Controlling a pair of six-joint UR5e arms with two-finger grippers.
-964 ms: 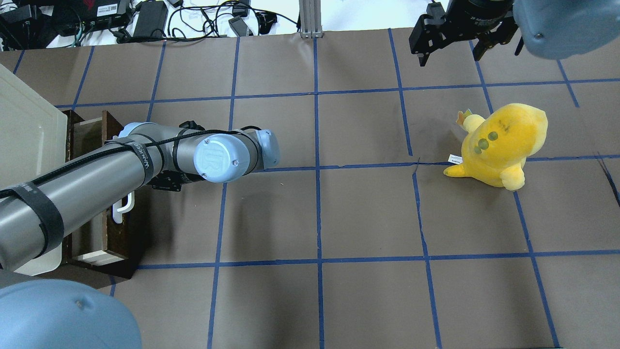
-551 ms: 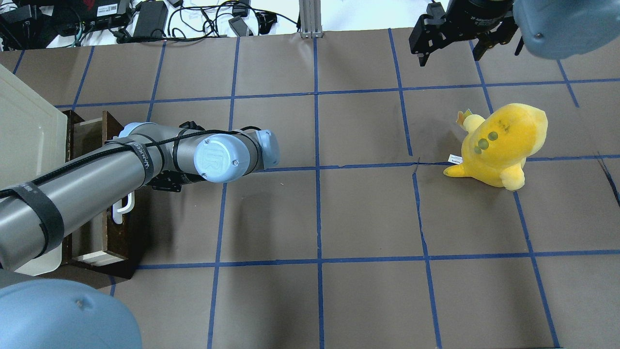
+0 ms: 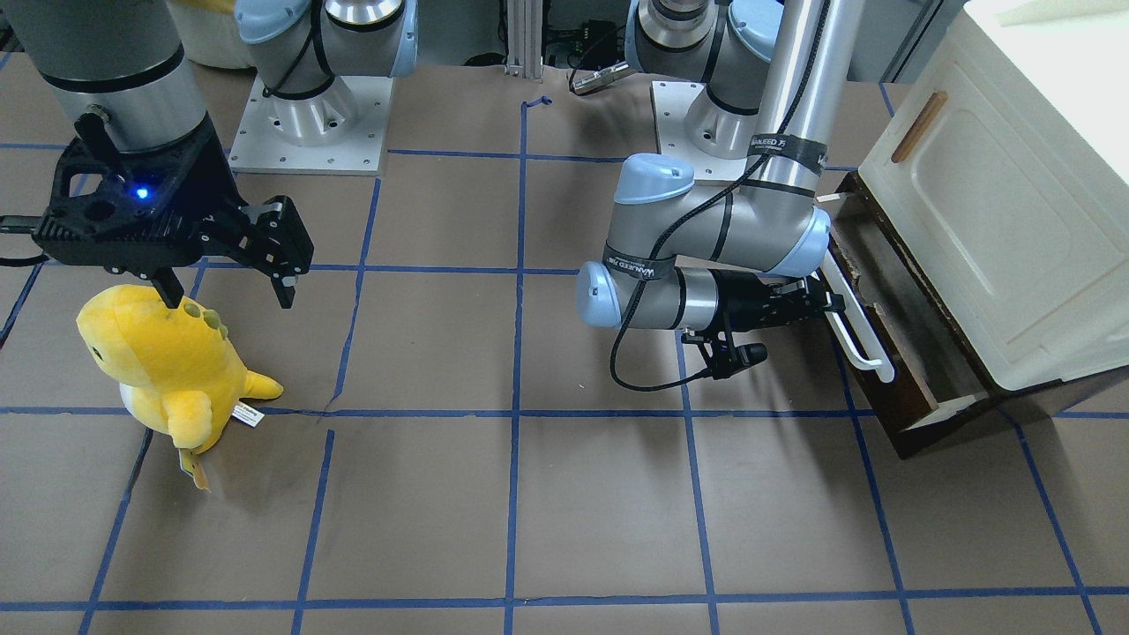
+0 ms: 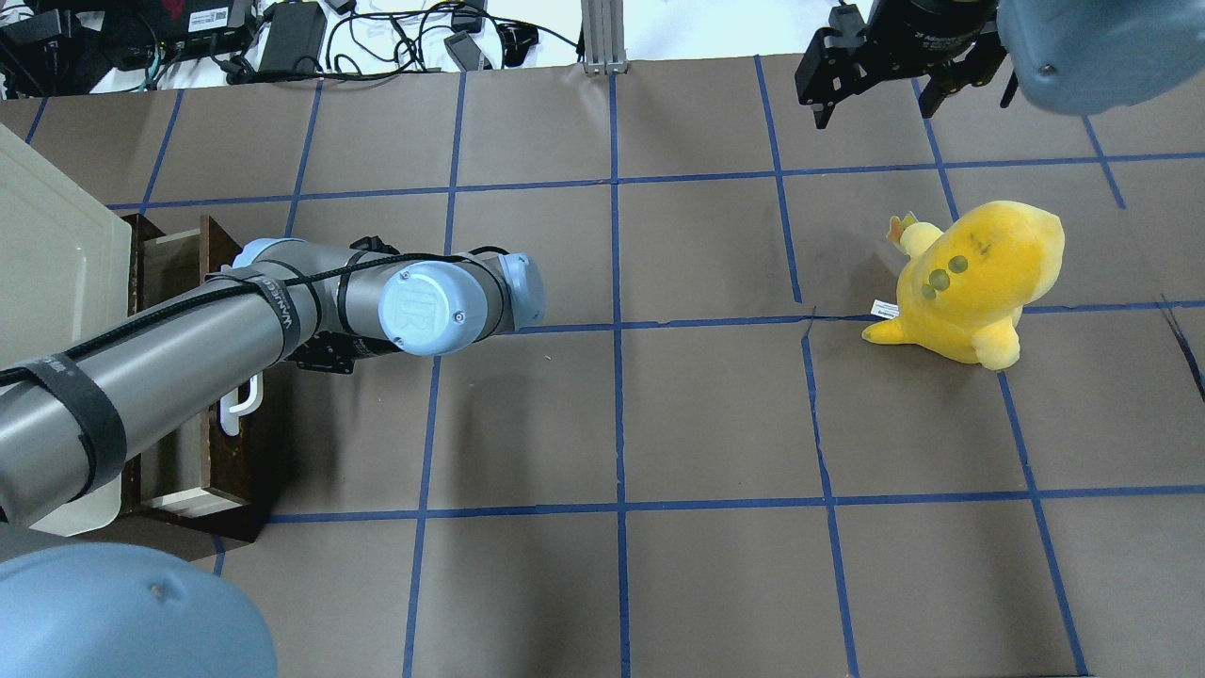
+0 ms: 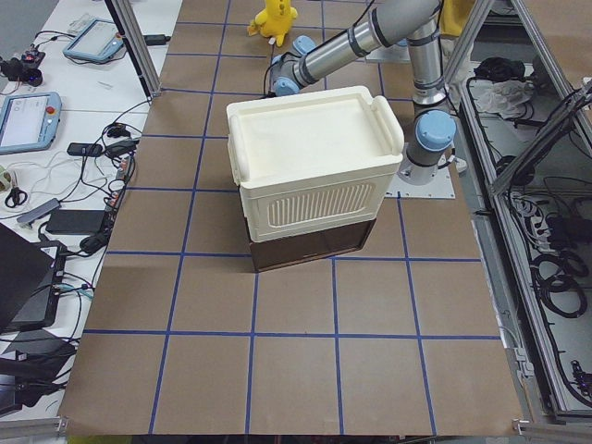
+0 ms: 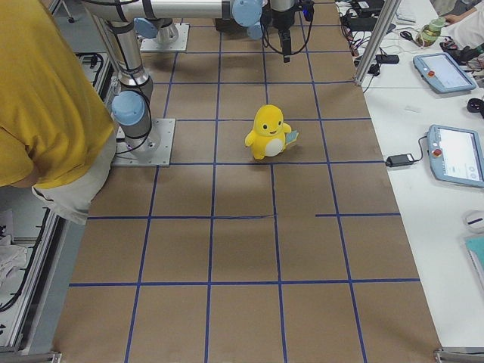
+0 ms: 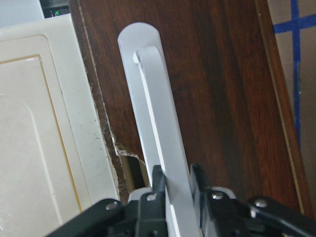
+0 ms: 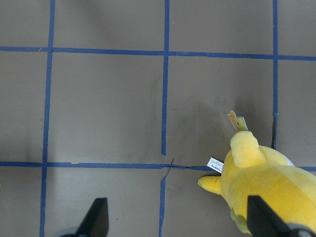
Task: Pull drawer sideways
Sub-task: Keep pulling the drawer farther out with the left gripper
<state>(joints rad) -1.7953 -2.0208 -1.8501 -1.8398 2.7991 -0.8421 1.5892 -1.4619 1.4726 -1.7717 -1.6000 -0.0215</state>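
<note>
From across the worktop (image 3: 529, 494), the left claw (image 3: 829, 304) lies level, clamped on the white bar handle (image 3: 860, 339) of the dark drawer (image 3: 886, 410). The drawer stands partly out, directly beyond the claw's tips, under the cream cabinet (image 3: 988, 203). The right claw (image 3: 228, 287) hangs spread wide with nothing in it; a yellow plush toy (image 3: 168, 370) sits just below it.

From overhead, the arm hides the left claw. The handle (image 4: 240, 405) and drawer (image 4: 226, 461) show past it, and the right claw (image 4: 873, 108) is gaping, well apart from the toy (image 4: 970, 282).

From the left end, the cabinet (image 5: 314, 166) blocks the claw and drawer front.

From the right end, the toy (image 6: 268, 132) stands alone mid-worktop.

The left wrist camera shows the left claw (image 7: 177, 182) narrow, both fingers (image 7: 158, 180) pinching the handle (image 7: 158, 123) against the drawer's brown front (image 7: 222, 98).

The right wrist camera shows the right claw (image 8: 178, 219) wide, the toy (image 8: 266, 187) beside one finger.
</note>
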